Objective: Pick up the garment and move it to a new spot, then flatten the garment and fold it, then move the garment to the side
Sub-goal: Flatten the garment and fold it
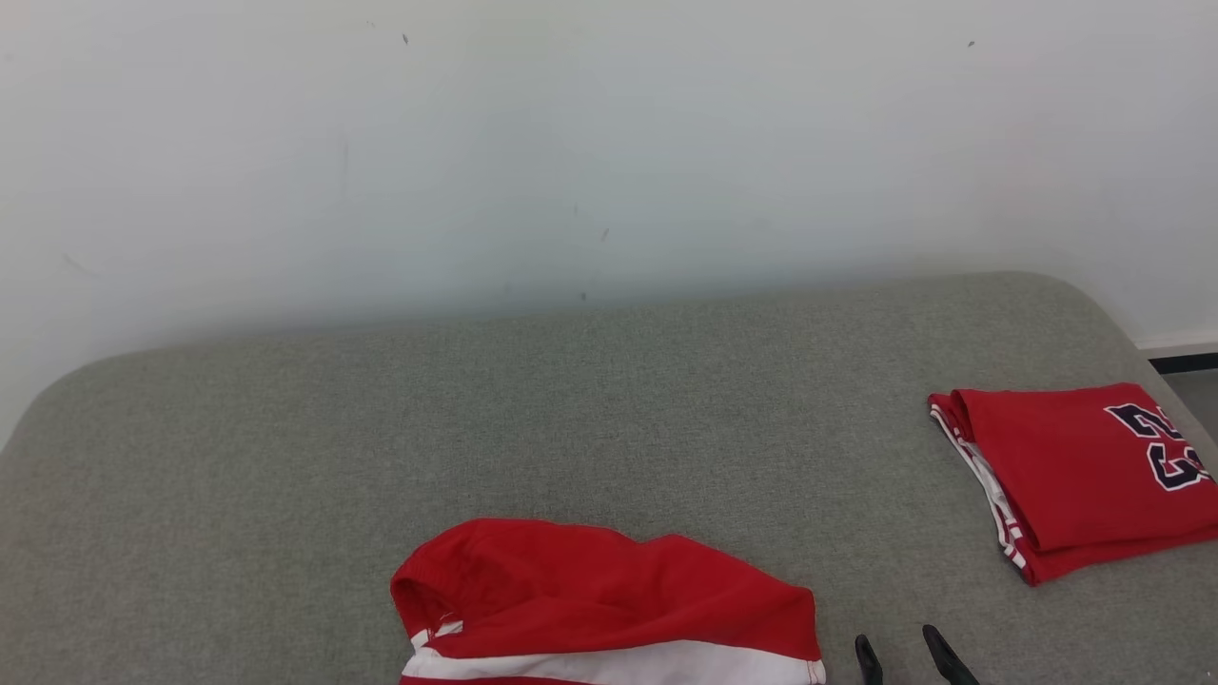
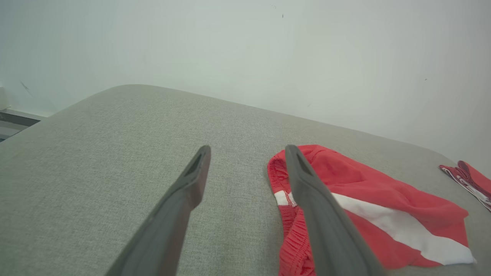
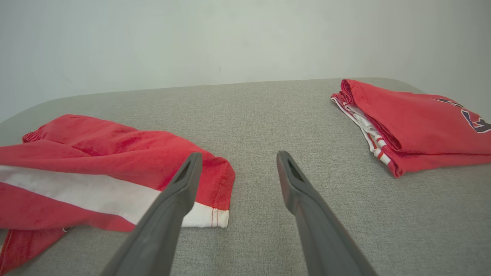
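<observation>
Finds the red shorts (image 1: 609, 599) with a white side stripe crumpled on the grey bench (image 1: 381, 428), at its near edge and about the middle. Puts the elastic waistband on the robot's left and the hemmed leg on its right.

Shows the left tool (image 2: 248, 147) spread wide and gripping nothing, with bare bench fabric between its tips. Places the shorts (image 2: 383, 199) on the right of the left wrist view, waistband end nearest. Sees that tool's right finger (image 2: 326, 214) crossing the waistband in that view; cannot tell whether it touches the cloth.

Shows the right tool (image 3: 238, 155) likewise wide apart and empty, with the shorts' hem corner and bare bench seen between the tips. Places the shorts' (image 3: 96, 161) leg hem on the left of the right wrist view, partly behind the left finger (image 3: 168, 207). In the head view, catches the right tool's (image 1: 894, 636) two tips at the bottom edge, just beside the hem corner and apart from it.

Finds a folded red jersey (image 1: 1066, 466) with dark numerals on the bench's right side, well apart from the shorts and from both tools.

Counts two garments, one crumpled and one folded, and two tools of two dark fingers each. Backs all of it with a plain pale wall (image 1: 571, 143).
</observation>
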